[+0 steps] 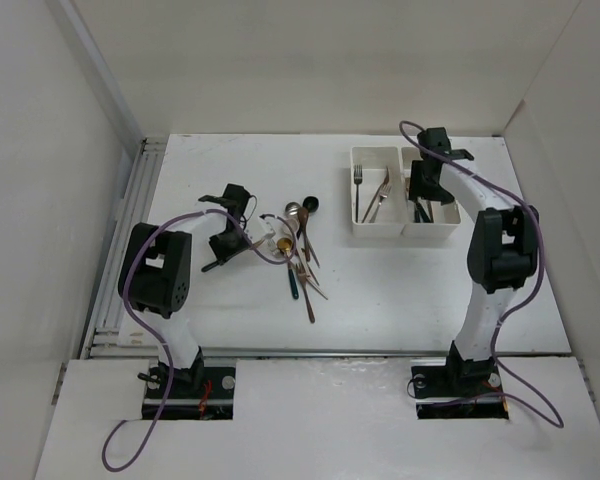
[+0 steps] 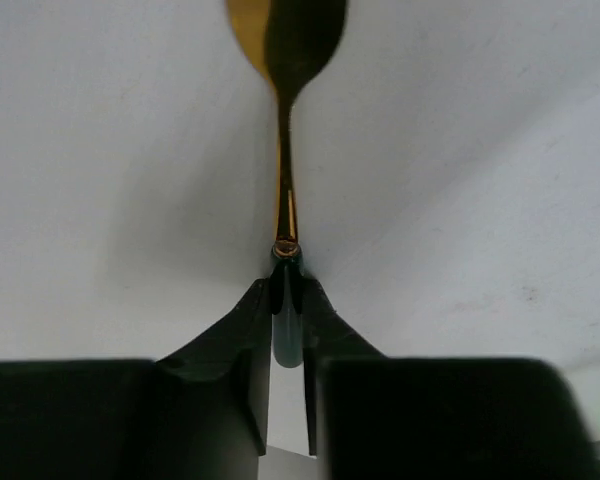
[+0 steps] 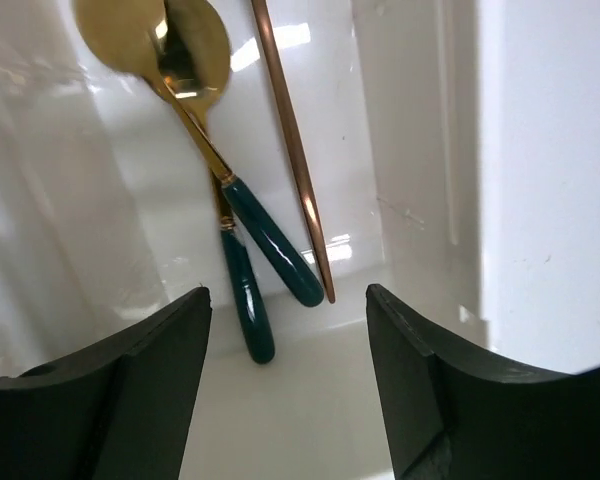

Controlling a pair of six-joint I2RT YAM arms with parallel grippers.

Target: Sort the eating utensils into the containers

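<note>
L arm [image 1: 160, 270] bent, L jaws clamped; R arm [image 1: 500, 255] stretched fwd, R jaws apart

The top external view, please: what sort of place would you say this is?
Probably a robot-manipulation test cell, not a kitchen: a white table boxed in by white panels, a left arm and right arm bolted at its near edge, loose utensils and a two-bin tray.

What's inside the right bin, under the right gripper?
Two gold spoons with teal handles and one slim copper handle lie there. From above, the right gripper hides part of the bin.
</note>
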